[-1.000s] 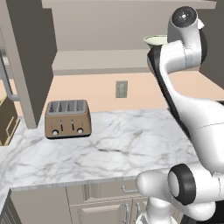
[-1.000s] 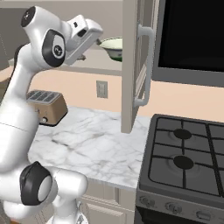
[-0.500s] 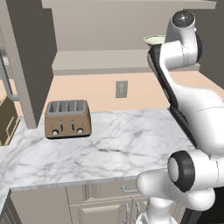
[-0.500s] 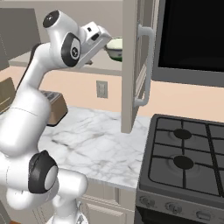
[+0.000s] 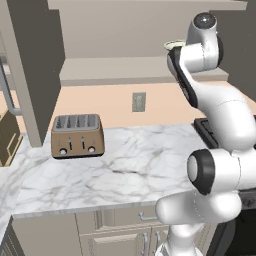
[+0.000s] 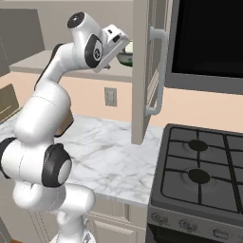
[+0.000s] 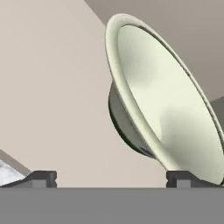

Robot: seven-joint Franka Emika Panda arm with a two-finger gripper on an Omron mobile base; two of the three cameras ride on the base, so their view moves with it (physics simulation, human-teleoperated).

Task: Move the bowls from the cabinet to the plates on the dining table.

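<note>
A white grey-veined marble worktop [image 5: 125,170] spreads out here, and a brown four-slot toaster [image 5: 77,136] sits on it against the peach wall [image 5: 110,102]. Right of the toaster, a grey wall socket [image 5: 139,101]. At the worktop's right end, a black gas stove [image 6: 201,166], dark microwave [image 6: 209,42] above. Under the worktop, grey-beige drawer fronts [image 5: 125,220].

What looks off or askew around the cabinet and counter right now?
Nothing stands out. The pale green-cream bowl sits upright on the cabinet shelf, its tilt in the hand view only camera roll. The toaster stands square on the worktop.
</note>
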